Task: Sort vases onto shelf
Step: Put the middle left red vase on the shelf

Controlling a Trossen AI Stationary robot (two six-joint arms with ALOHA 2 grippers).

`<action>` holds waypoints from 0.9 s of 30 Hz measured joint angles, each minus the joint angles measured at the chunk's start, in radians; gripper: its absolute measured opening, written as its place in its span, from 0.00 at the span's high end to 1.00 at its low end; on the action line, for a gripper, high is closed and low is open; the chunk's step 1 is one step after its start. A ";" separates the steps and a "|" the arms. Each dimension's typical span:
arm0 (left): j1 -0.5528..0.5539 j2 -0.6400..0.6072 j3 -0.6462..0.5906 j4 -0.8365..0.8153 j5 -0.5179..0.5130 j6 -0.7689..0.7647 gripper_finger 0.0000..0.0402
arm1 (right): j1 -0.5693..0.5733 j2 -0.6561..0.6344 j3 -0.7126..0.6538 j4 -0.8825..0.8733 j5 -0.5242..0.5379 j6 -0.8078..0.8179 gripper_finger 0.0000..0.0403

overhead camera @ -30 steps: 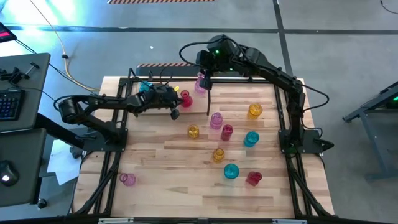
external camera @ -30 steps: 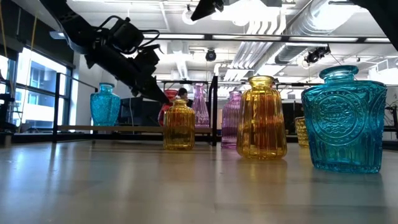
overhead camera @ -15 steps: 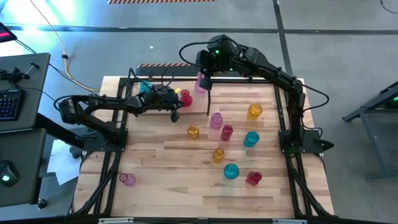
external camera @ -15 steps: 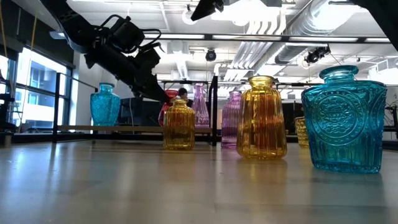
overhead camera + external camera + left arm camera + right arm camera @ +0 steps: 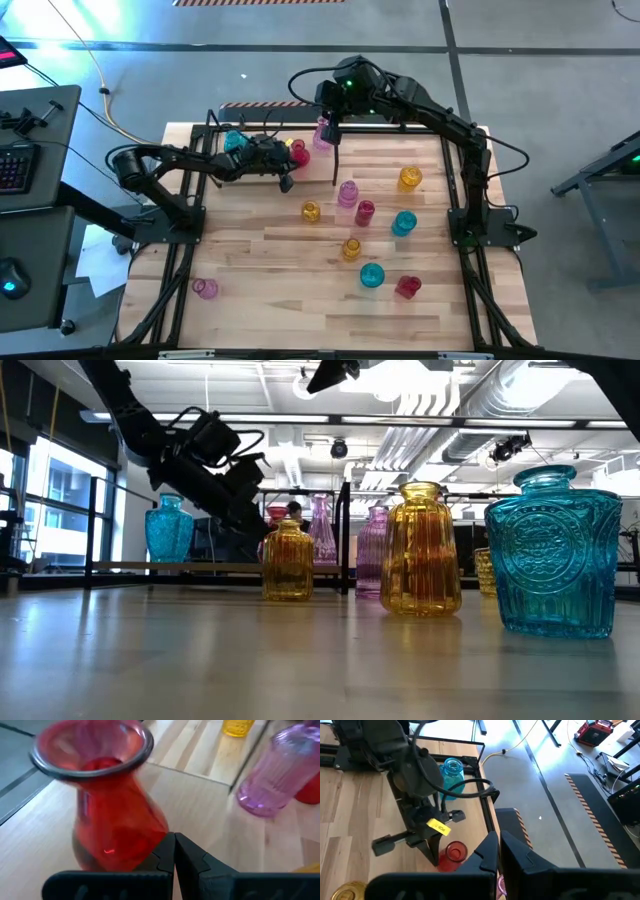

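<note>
A red vase (image 5: 107, 815) stands at the shelf (image 5: 335, 160), a rack of black rods on a wooden plank (image 5: 200, 567) at the table's far left. A cyan vase (image 5: 235, 140) stands on the shelf farther left. My left gripper (image 5: 174, 851) is shut, low beside the red vase (image 5: 297, 154). My right gripper (image 5: 498, 851) is shut and empty, held high over a pink vase (image 5: 322, 136) at the shelf's right end. A purple-pink vase (image 5: 280, 775) and a yellow one (image 5: 237, 727) stand beyond the left gripper. My left gripper's shut fingers come slanting down from the table's left. The outer side of one finger (image 5: 162, 855) shows right against the red vase's lower belly (image 5: 135, 845). I cannot tell whether it touches. The vase stands on its base.
Several loose vases stand on the tabletop's middle and right: yellow (image 5: 310, 211), pink (image 5: 347, 193), red (image 5: 365, 212), cyan (image 5: 404, 222), amber (image 5: 409, 178). Others stand nearer the front, and a pink one (image 5: 205, 288) at the near left. A shelf post (image 5: 346, 538) stands by the red vase.
My left arm has swung its elbow toward the table's right, and its gripper has gone a little lower and toward the far edge, closer in beside the red vase.
</note>
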 joint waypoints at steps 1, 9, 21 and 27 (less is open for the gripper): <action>0.005 0.008 0.006 0.000 0.000 0.000 1.00 | 0.000 0.000 0.000 0.000 0.000 0.000 1.00; 0.027 0.059 0.063 0.001 0.010 0.006 1.00 | 0.000 0.000 0.000 -0.006 0.000 -0.001 1.00; 0.072 0.070 0.077 -0.005 0.007 0.026 1.00 | 0.000 0.000 0.000 -0.008 0.000 -0.001 1.00; 0.081 0.070 0.077 -0.005 0.008 0.036 1.00 | 0.000 0.000 0.000 -0.008 0.000 -0.001 1.00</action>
